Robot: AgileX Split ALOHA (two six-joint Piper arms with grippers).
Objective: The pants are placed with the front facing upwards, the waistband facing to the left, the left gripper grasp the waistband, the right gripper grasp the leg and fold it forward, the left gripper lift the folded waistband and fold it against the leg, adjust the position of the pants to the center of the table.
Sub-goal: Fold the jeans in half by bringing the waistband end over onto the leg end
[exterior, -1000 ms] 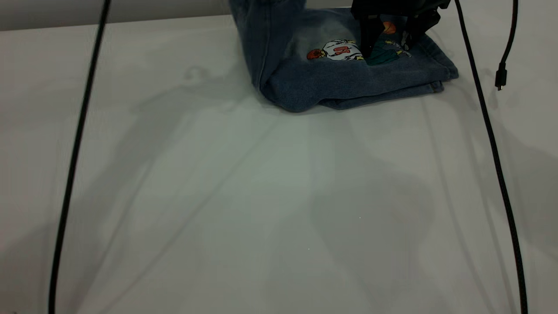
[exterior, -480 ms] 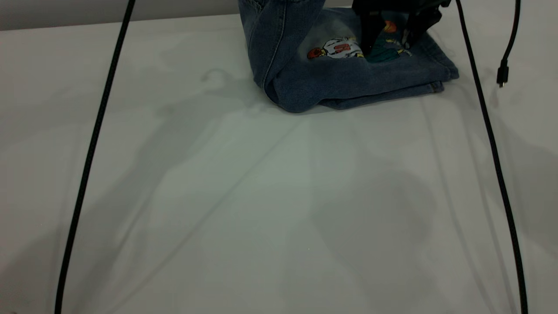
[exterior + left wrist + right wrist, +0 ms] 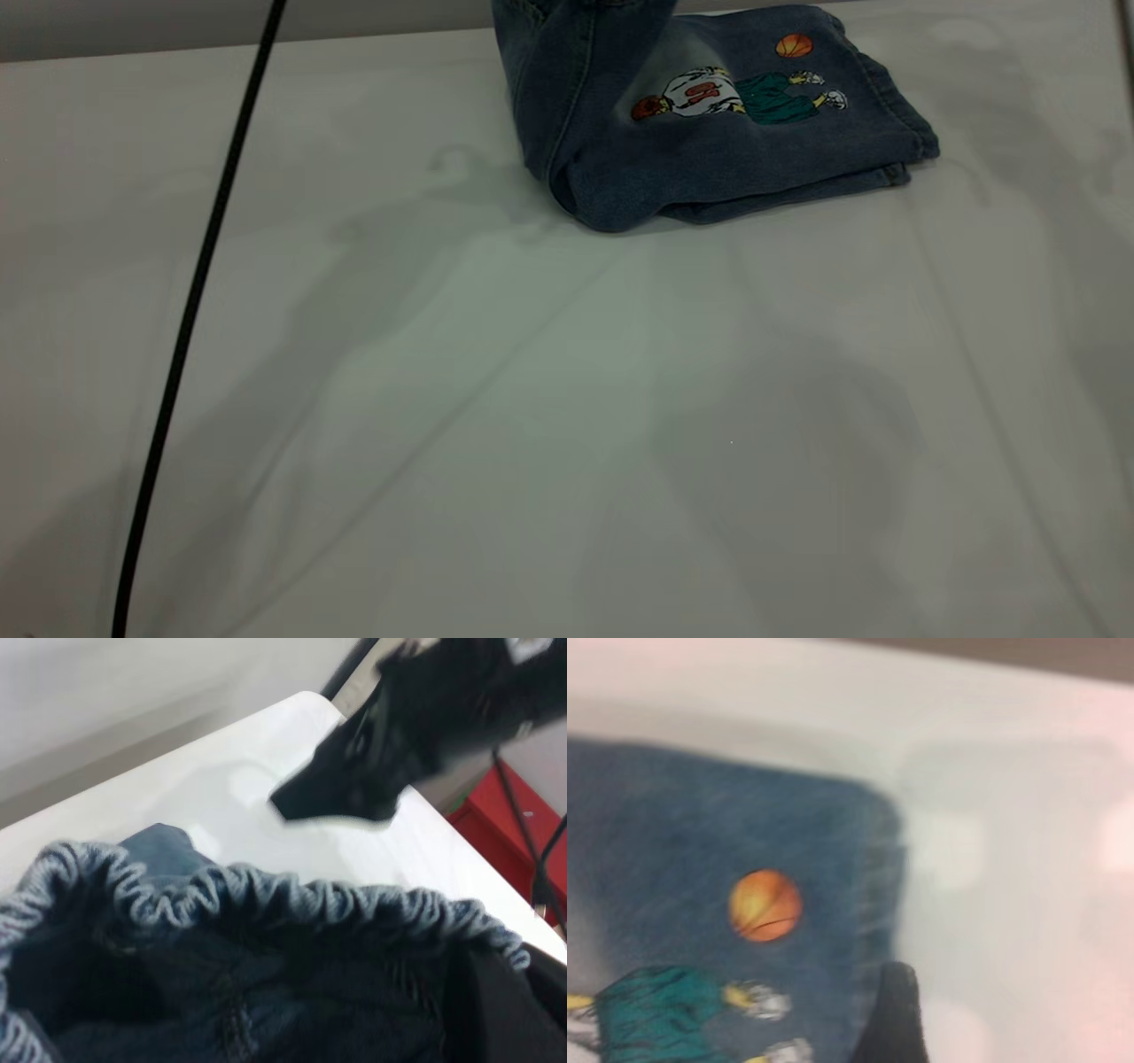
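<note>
The pants [image 3: 709,142] lie folded at the table's [image 3: 532,399] far edge — blue denim, basketball-player print [image 3: 735,93] up. The left gripper lifts the ruffled waistband [image 3: 292,899], clamped on it; the right gripper's jaw spacing is unclear.

Black cable [image 3: 199,292]; blurred black right hand [image 3: 399,735], dark fingertip [image 3: 890,1019].

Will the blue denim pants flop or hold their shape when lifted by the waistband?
Probably floppy: the blue denim pants bend in a soft curve where the left gripper holds up the gathered waistband. Likely not slippery; the folded layers lie stacked.
</note>
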